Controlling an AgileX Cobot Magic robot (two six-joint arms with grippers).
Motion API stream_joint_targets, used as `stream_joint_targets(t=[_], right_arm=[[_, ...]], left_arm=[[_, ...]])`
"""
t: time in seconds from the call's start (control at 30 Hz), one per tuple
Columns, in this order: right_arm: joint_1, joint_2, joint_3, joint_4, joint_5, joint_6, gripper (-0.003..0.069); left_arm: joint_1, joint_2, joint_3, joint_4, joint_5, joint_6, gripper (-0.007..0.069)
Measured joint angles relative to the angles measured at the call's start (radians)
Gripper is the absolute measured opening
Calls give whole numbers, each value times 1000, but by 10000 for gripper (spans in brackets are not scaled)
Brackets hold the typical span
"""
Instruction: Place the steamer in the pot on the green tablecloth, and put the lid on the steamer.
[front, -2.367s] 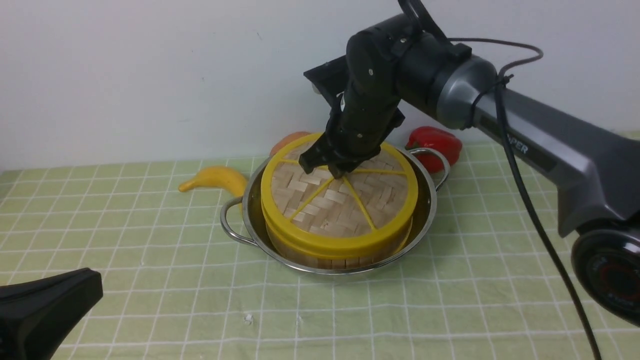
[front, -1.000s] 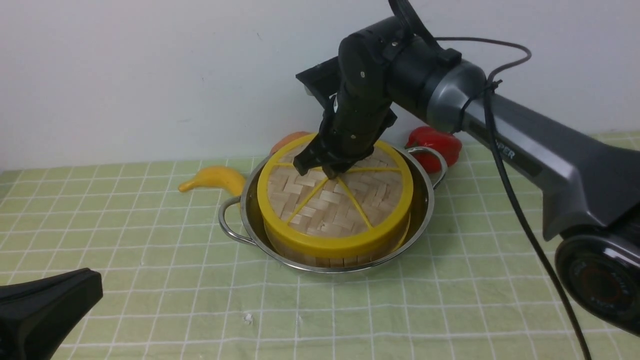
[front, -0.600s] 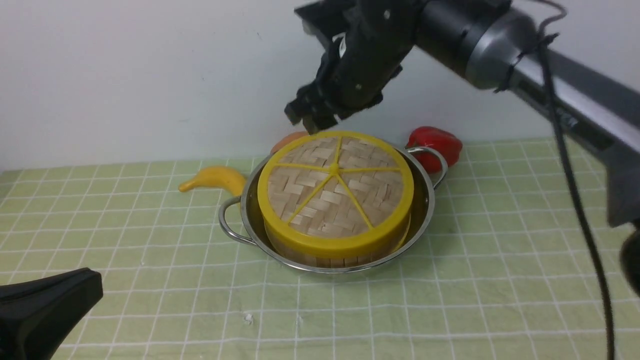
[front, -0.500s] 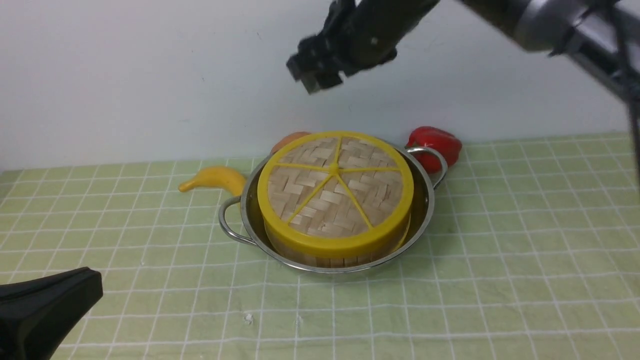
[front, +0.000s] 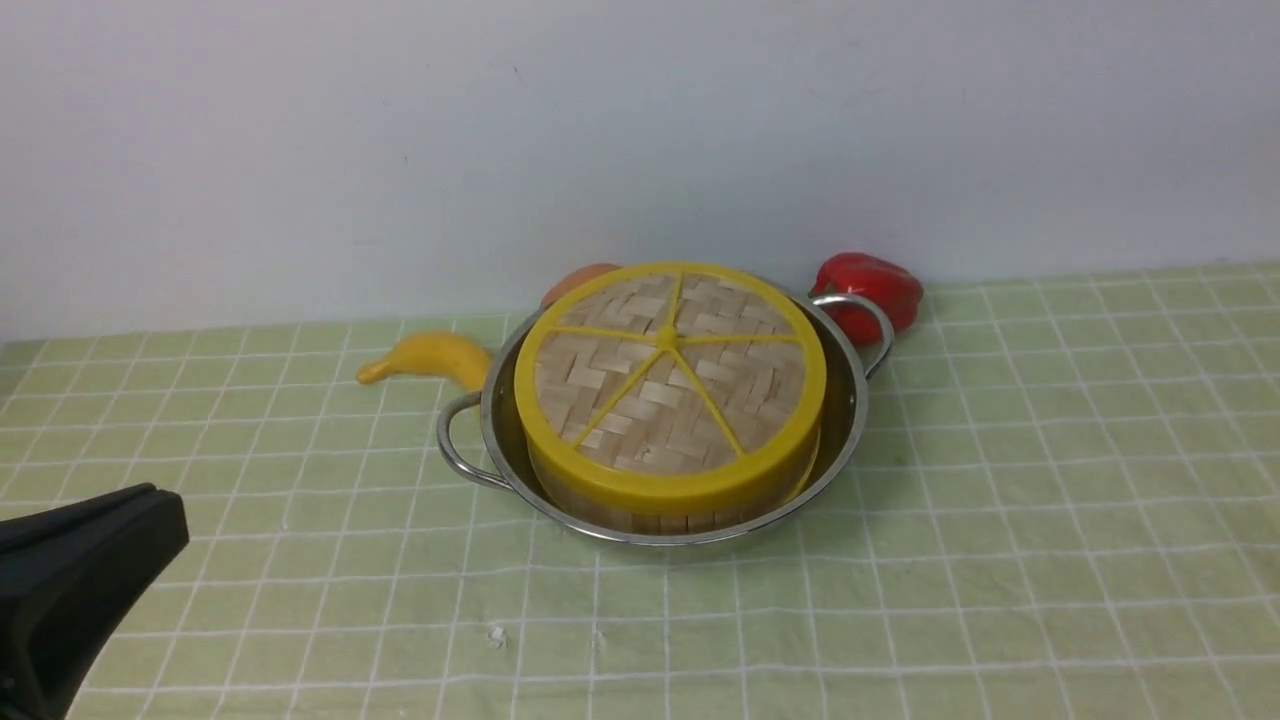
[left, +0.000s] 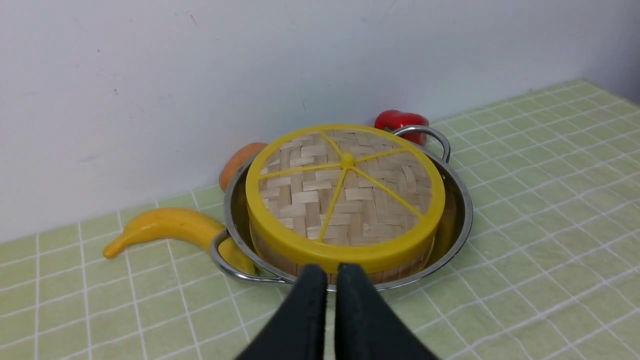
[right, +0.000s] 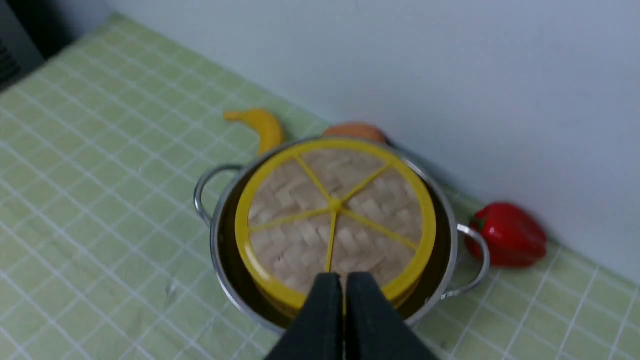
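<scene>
The shiny pot (front: 852, 400) stands on the green tablecloth (front: 1000, 560) near the back wall. Inside it sits the steamer (front: 640, 520); only a strip of its slatted wall shows. The woven lid (front: 668, 375) with yellow spokes lies flat on top and hides the steamer's inside. My left gripper (left: 331, 271) is shut and empty, well above the table and short of the pot's near rim; in the front view its black tip (front: 150, 520) shows at the lower left. My right gripper (right: 344, 277) is shut and empty, high above the lid (right: 334, 205), and does not show in the front view.
A yellow banana (front: 425, 358) lies left of the pot, by its left handle (front: 455, 455). An orange fruit (front: 580, 278) sits behind the pot. A red pepper (front: 870, 290) rests against the right handle, close to the white wall.
My right gripper let go of the lid's hub, rose and left the front view, then shut. The lid stays on the steamer. The left gripper's tip rose slightly.
</scene>
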Motion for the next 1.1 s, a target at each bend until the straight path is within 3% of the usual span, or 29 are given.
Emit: stream_joint_targets(t=[0.2, 0.37, 0.53, 1.1], right_arm=[[0, -236, 644, 0, -485, 26, -15], [0, -304, 900, 0, -752, 49, -15], [0, -317, 936, 26, -835, 49, -10], [-33, -329, 945, 24, -845, 48, 18]], left_arm=[[0, 0, 0, 0, 7, 0, 43], [0, 0, 0, -3, 10, 0, 43], [0, 0, 0, -3, 14, 0, 50], [0, 0, 0, -3, 18, 0, 75]])
